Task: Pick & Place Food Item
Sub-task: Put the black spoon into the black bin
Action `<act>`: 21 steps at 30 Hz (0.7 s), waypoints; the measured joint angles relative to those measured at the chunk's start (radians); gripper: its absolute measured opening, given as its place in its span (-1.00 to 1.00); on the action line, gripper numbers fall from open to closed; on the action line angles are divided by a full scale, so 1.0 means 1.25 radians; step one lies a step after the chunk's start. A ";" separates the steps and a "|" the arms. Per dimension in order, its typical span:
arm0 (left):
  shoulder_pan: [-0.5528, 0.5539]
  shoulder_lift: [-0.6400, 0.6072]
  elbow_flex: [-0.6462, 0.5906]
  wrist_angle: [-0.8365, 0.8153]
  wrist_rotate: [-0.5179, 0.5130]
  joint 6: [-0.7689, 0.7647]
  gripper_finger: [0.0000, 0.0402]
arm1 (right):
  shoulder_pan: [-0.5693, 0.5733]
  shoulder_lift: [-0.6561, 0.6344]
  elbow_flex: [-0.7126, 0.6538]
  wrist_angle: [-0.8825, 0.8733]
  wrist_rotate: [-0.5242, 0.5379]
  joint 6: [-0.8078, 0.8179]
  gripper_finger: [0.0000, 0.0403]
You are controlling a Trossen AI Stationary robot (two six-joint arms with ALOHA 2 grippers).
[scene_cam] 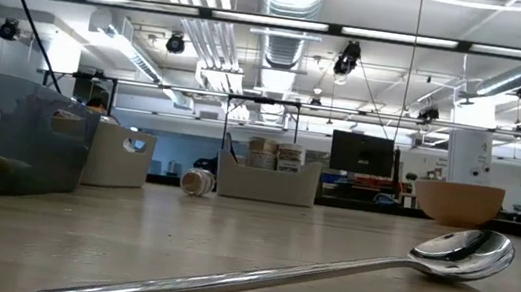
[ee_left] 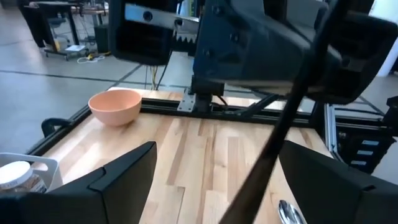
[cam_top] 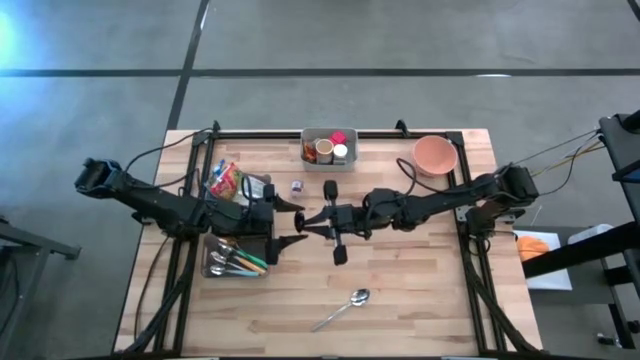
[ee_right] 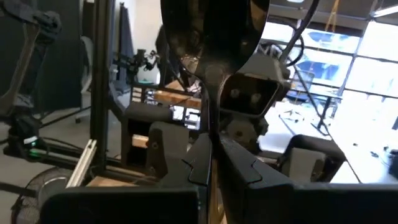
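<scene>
My right gripper (cam_top: 328, 222) reaches in level from the table's right and is shut on a black long-handled spoon (cam_top: 335, 222) held above the table's middle. The spoon's broad head (ee_right: 211, 25) shows in the right wrist view. My left gripper (cam_top: 298, 224) stands open just left of the spoon, facing it. In the left wrist view the thin handle (ee_left: 273, 130) crosses between its fingers without touching them. A colourful snack packet (cam_top: 225, 182) lies in a bin at the far left. A small can (cam_top: 297, 186) lies on its side on the wood. My right gripper pinches the black spoon's handle (ee_right: 211, 140) between its two fingers, about midway along the spoon's length. The fingers come level from the table's right and lie across the handle. The spoon is lifted clear of the table, standing roughly upright.
A grey container (cam_top: 328, 148) with cups stands at the far edge, and a pink bowl (cam_top: 435, 155) at the far right. A bin of cutlery (cam_top: 235, 260) sits under my left arm. A silver spoon (cam_top: 345, 308) lies near the front edge.
</scene>
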 joint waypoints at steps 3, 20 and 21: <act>0.001 -0.001 0.004 0.000 0.000 -0.004 0.61 | 0.000 0.007 0.000 0.009 -0.006 0.004 -0.96; -0.001 -0.006 0.005 -0.029 0.021 -0.026 -0.90 | -0.002 0.008 0.000 0.003 -0.016 0.007 -0.96; -0.001 -0.006 0.005 -0.029 0.021 -0.028 -0.90 | -0.002 0.008 0.000 0.003 -0.018 0.007 -0.96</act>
